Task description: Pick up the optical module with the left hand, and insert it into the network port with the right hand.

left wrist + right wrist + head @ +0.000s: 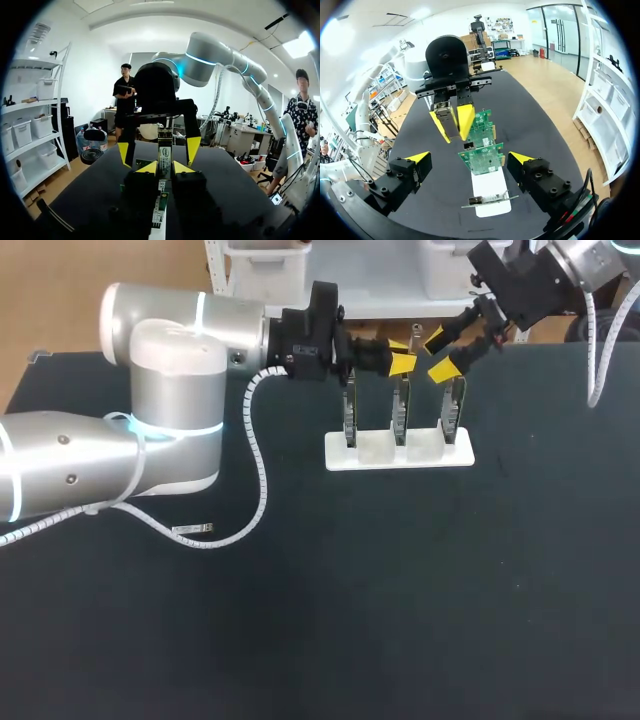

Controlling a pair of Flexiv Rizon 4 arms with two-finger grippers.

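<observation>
The optical module [164,159], a slim metal piece with a label, is clamped between the yellow tips of my left gripper [165,167], which is shut on it. In the head view that left gripper [402,354] hovers over the middle one of three upright green network cards [400,410] in a white stand [400,454], with the module [416,336] sticking out ahead. My right gripper [440,354] faces it from the other side, open and holding nothing. In the right wrist view the module [447,117] in the left gripper [451,121] lies ahead of the open right gripper [470,158], above the cards [482,150].
The stand [490,192] sits at the back middle of the black table [400,600]. My left arm's white corrugated cable [258,470] droops down to the table, with a small metal tag [192,532] beside it.
</observation>
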